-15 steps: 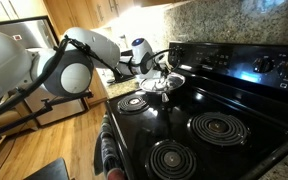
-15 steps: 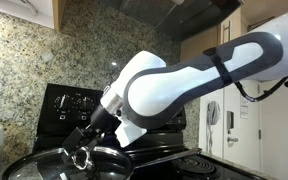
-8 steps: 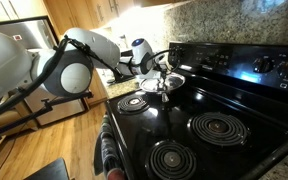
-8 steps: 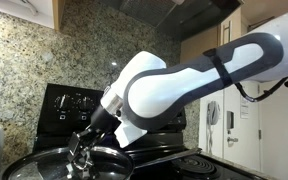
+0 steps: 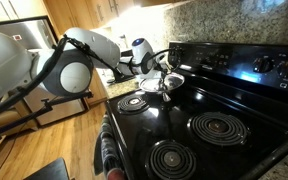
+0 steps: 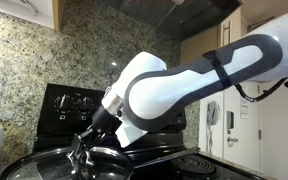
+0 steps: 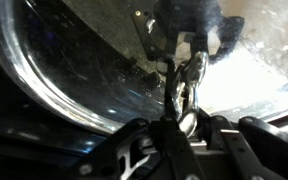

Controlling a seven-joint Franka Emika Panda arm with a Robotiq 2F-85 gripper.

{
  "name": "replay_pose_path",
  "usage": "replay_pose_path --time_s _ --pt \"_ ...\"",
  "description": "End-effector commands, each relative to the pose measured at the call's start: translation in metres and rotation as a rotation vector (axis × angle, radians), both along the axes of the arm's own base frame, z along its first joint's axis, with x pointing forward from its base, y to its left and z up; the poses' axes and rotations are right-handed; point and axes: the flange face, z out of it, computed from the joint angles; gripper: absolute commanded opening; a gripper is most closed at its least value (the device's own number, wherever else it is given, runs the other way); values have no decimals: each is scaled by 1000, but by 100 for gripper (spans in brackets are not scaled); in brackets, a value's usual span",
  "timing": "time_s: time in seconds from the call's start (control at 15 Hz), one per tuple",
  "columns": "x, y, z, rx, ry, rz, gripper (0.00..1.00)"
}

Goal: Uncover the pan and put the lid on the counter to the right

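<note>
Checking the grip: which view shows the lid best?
The wrist view: the lid fills the frame, with the end effector shut at its centre. In both exterior views the lid is partly hidden by it.

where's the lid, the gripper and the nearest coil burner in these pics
the lid (image 6: 39,165), exterior view, glass left of the gripper
the gripper (image 6: 80,160), exterior view, between the fingertips over the lid
nearest coil burner (image 5: 174,158), exterior view, middle of the coil

My arm (image 6: 189,85) slants from two o'clock down toward eight o'clock, wrist bent, my gripper (image 6: 81,152) pinched tight on the lid (image 7: 74,60) knob.
</note>
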Motion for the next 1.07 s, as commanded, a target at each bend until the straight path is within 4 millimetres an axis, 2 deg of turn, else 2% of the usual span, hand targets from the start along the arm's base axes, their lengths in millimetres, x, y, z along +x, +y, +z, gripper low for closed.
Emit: replay_pose_path --time_s 0.0,0.4,1.0 --pt "1 9 10 -24 -11 0 4" --pt "0 16 26 -56 -42 15 4" --pt "1 13 30 -105 -54 -1 4"
